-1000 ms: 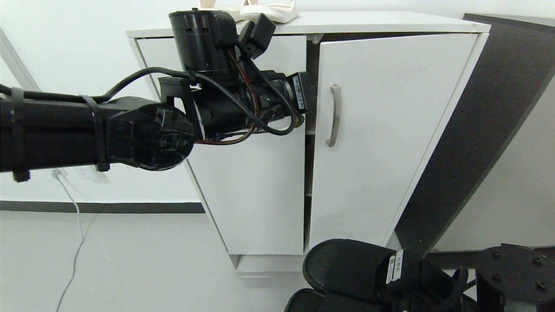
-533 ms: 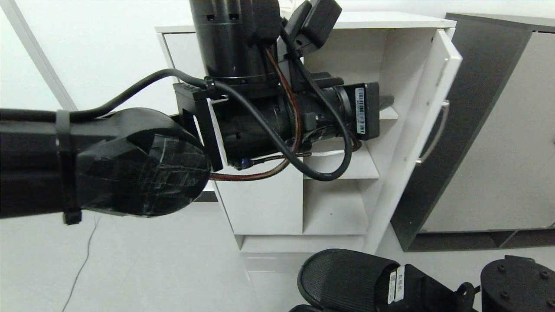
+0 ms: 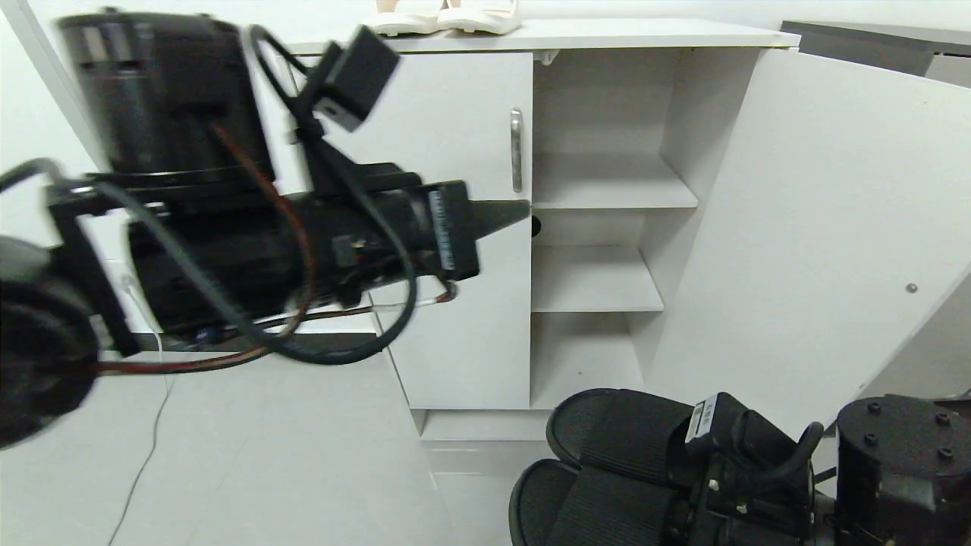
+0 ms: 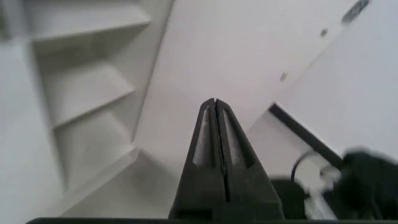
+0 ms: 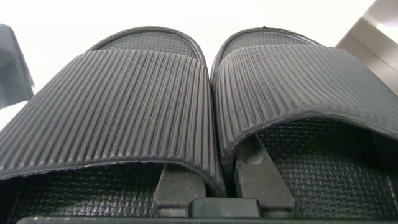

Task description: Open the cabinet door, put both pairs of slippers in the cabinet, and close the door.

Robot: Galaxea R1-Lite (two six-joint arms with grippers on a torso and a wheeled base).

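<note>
The white cabinet [image 3: 455, 318] stands with its right door [image 3: 819, 227] swung wide, baring three shelves [image 3: 599, 284]. Its left door is closed. A pair of white slippers [image 3: 455, 17] lies on the cabinet top. My left gripper [image 3: 520, 212] is shut and holds nothing, its tip in front of the closed left door near the handle [image 3: 516, 150]. In the left wrist view the left gripper [image 4: 215, 107] points toward the open door [image 4: 249, 56]. My right gripper [image 5: 211, 186] is shut on the pair of black slippers [image 3: 607, 455], low in front of the cabinet, one finger under each strap [image 5: 143, 106].
A dark grey cabinet [image 3: 872, 34] stands behind the open door at the right. A thin cable [image 3: 140, 455] runs down the wall and over the floor at the left. Pale bare floor [image 3: 303, 470] lies in front of the cabinet's left half.
The right door went from nearly closed to wide open. My left arm drew back to the left, away from the door. The head view shifted as well.
</note>
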